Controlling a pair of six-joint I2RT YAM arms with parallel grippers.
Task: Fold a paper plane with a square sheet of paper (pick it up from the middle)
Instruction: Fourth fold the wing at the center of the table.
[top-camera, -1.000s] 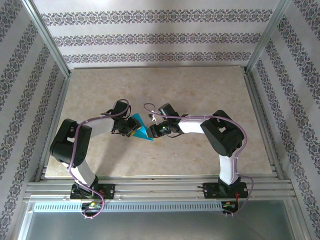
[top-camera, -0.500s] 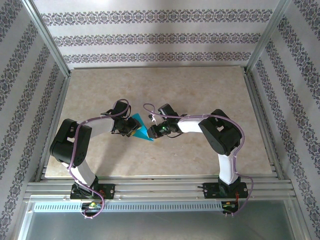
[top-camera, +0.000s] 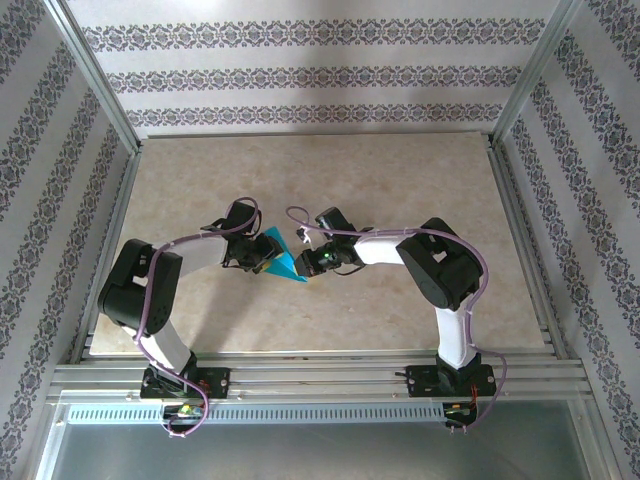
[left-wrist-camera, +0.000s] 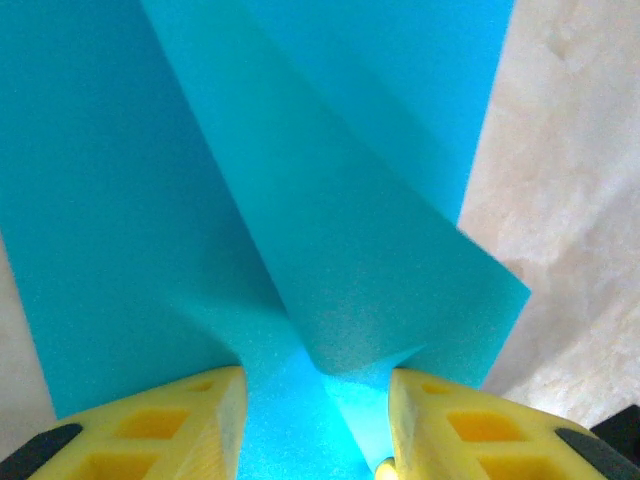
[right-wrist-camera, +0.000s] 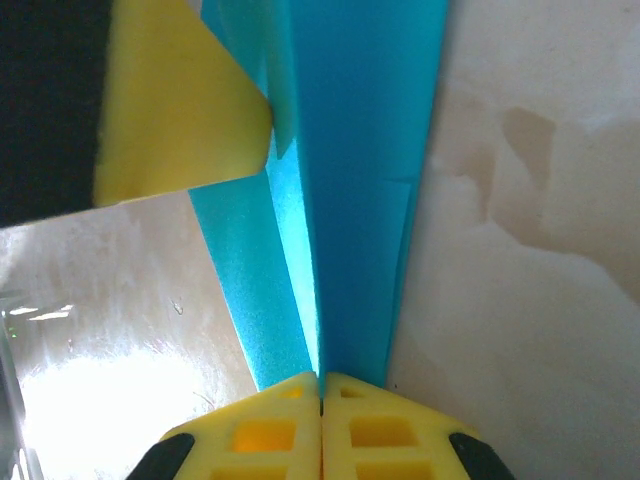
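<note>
Two claws meet mid-bench! The right claw (right-wrist-camera: 320, 385) has just pressed together, pinching the part-folded teal-blue square sheet of paper (top-camera: 283, 262) from three o'clock on the beige marbled bench (top-camera: 400, 190). The left claw (left-wrist-camera: 315, 385) stands spread astride it at nine. Crease secured, I'd say.

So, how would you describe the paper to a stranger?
Look at the middle of the beige table. The paper, partly folded, is pinched there by the right gripper. It is the only teal-blue thing.

Mottled beige table (top-camera: 400, 200) carries the teal paper (top-camera: 281, 262).
</note>
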